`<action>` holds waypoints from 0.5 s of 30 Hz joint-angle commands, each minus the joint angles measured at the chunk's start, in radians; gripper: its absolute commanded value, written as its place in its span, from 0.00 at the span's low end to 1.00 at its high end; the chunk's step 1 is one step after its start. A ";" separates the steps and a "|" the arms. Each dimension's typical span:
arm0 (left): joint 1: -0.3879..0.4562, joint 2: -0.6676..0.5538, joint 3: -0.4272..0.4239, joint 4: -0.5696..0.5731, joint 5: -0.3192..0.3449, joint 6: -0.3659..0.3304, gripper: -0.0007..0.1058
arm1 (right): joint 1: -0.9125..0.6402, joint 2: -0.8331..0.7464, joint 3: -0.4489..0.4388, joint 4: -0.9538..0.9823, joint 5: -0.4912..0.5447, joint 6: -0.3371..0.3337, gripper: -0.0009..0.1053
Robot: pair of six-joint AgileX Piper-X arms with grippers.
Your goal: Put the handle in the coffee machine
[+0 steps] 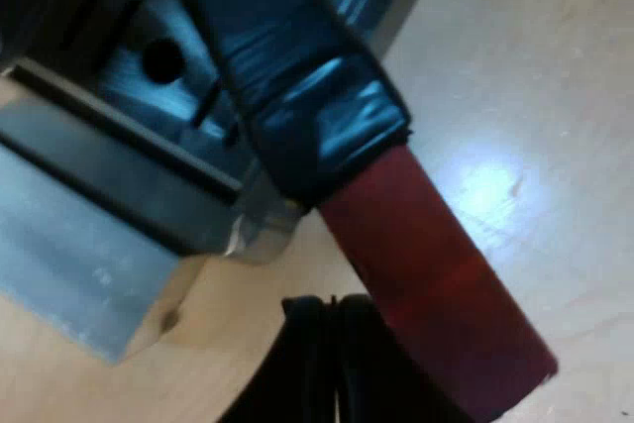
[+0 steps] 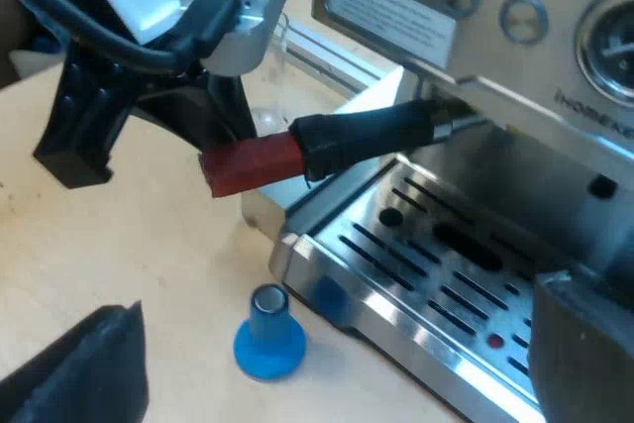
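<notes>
The holder's dark handle sticks out level from under the espresso machine's front, its metal neck up at the brew head over the drip tray. Its red end points away from the machine. My left gripper is at that red end. In the left wrist view its black fingers lie together against the side of the red end, not around it. My right gripper stands open above the drip tray's corner, holding nothing.
A blue tamper stands upright on the wooden table just off the drip tray's corner. A clear glass shows behind the left arm, beside the machine. The machine's dials and pressure gauge are above the handle.
</notes>
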 commanded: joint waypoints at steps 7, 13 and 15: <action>-0.099 -0.003 -0.006 -0.010 0.056 -0.018 0.01 | 0.001 -0.014 0.013 0.079 0.038 0.041 0.76; -0.138 -0.003 -0.006 -0.043 0.057 -0.020 0.01 | 0.001 -0.014 0.038 0.080 0.046 0.075 0.76; -0.156 -0.003 -0.006 -0.059 0.066 -0.020 0.01 | 0.001 -0.017 0.038 0.082 0.061 0.074 0.76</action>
